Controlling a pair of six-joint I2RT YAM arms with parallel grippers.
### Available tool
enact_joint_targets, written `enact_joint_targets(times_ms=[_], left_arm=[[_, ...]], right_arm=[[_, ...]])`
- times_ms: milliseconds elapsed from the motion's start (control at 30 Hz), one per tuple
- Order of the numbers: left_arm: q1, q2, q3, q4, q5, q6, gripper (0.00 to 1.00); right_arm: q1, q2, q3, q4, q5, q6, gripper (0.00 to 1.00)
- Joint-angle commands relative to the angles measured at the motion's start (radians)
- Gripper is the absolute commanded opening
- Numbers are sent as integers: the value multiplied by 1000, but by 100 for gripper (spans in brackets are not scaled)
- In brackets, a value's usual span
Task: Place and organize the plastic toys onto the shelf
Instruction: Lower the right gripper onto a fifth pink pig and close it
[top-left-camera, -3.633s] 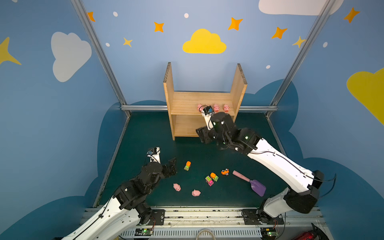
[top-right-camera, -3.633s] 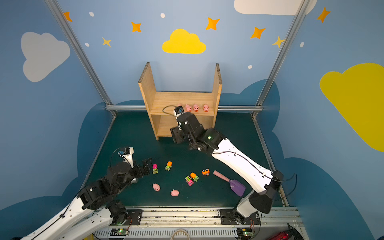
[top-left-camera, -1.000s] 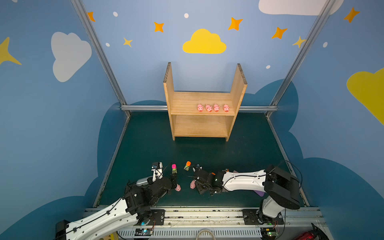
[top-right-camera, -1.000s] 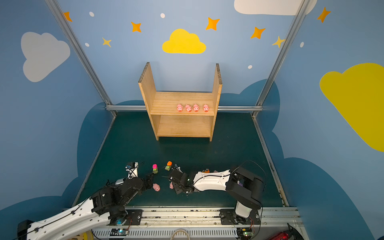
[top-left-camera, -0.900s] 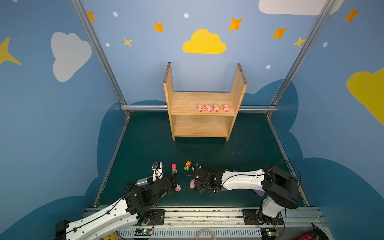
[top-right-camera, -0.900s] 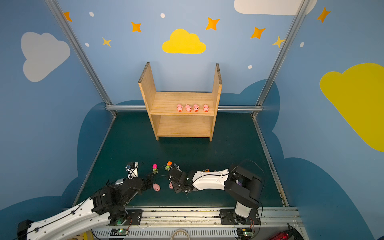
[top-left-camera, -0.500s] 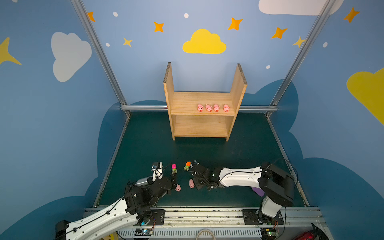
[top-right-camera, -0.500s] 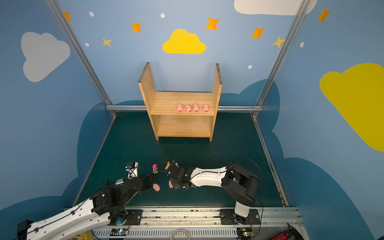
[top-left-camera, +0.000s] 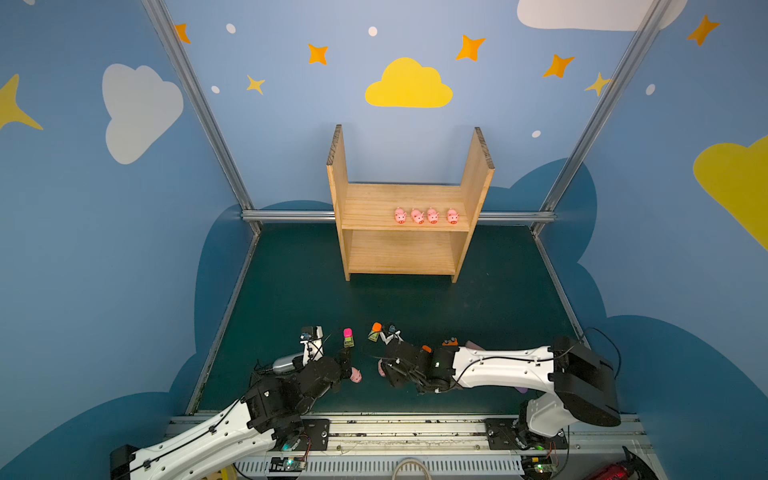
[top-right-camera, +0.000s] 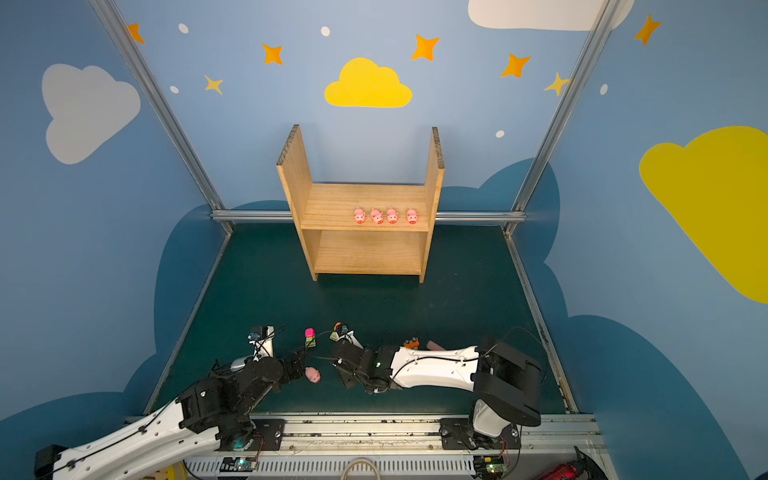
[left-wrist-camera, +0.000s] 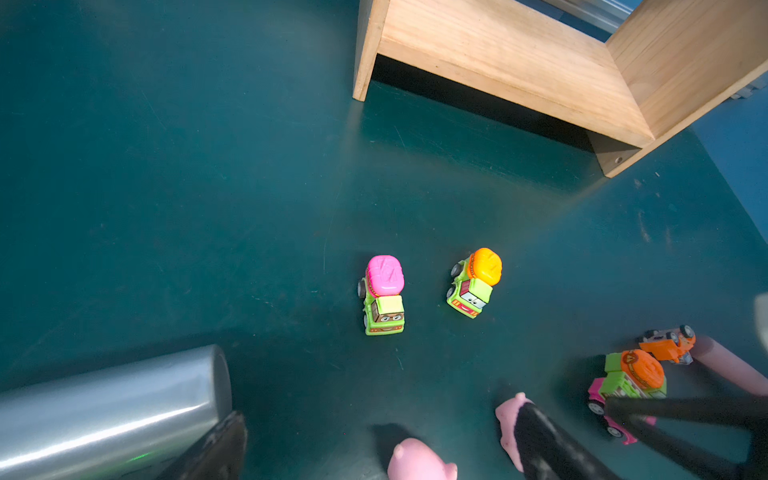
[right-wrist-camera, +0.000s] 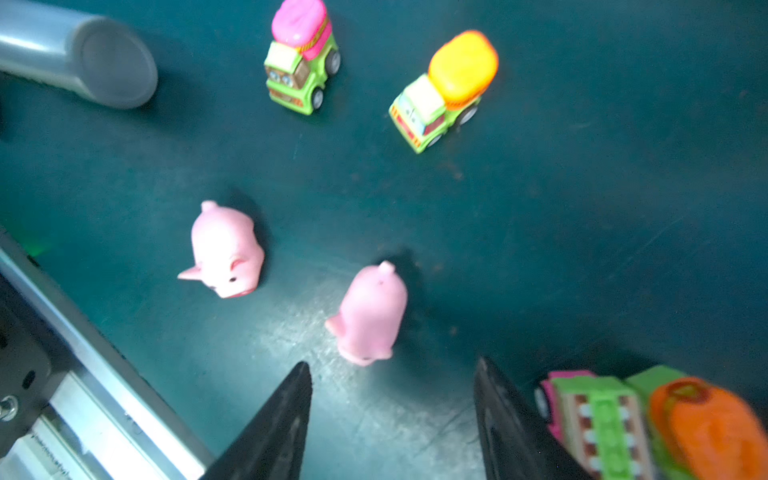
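Note:
The pine shelf (top-left-camera: 409, 253) stands at the back, with several pink pigs (top-left-camera: 424, 216) in a row on its upper board. Two more pigs lie on the mat near the front. One pig (left-wrist-camera: 419, 461) lies between the fingers of my open left gripper (left-wrist-camera: 380, 409). The other pig (right-wrist-camera: 370, 316) lies just ahead of my open right gripper (right-wrist-camera: 395, 370), untouched. A pink-topped truck (left-wrist-camera: 384, 295) and an orange-topped truck (left-wrist-camera: 476, 284) stand side by side beyond them. Two more vehicles (right-wrist-camera: 602, 424) sit beside my right finger. In both top views the grippers (top-left-camera: 349, 370) (top-right-camera: 343, 370) face each other.
A silver metal cylinder (left-wrist-camera: 112, 407) lies on the mat right beside my left finger. The scoop's pink handle (top-left-camera: 471, 345) pokes out behind the right arm, next to a small orange vehicle (left-wrist-camera: 667, 345). The metal rail (top-left-camera: 374, 428) runs along the front edge.
My right gripper's jaws have spread from nearly shut to open, and it has edged back to the right and toward the front. The left arm has stayed put. Earlier the right arm was at the shelf.

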Motion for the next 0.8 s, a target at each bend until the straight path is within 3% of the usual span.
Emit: enact_joint_targets(times_ms=[0, 500, 767], left_arm=[[0, -14, -6, -19, -5, -1, 100], [0, -77, -14, -45, -14, -4, 100], [0, -67, -12, -39, -17, 0, 100]], right_arm=[[28, 37, -12, 59, 58, 77, 62], [49, 189, 35, 151, 142, 126, 58], [49, 241, 58, 153, 150, 139, 50]])
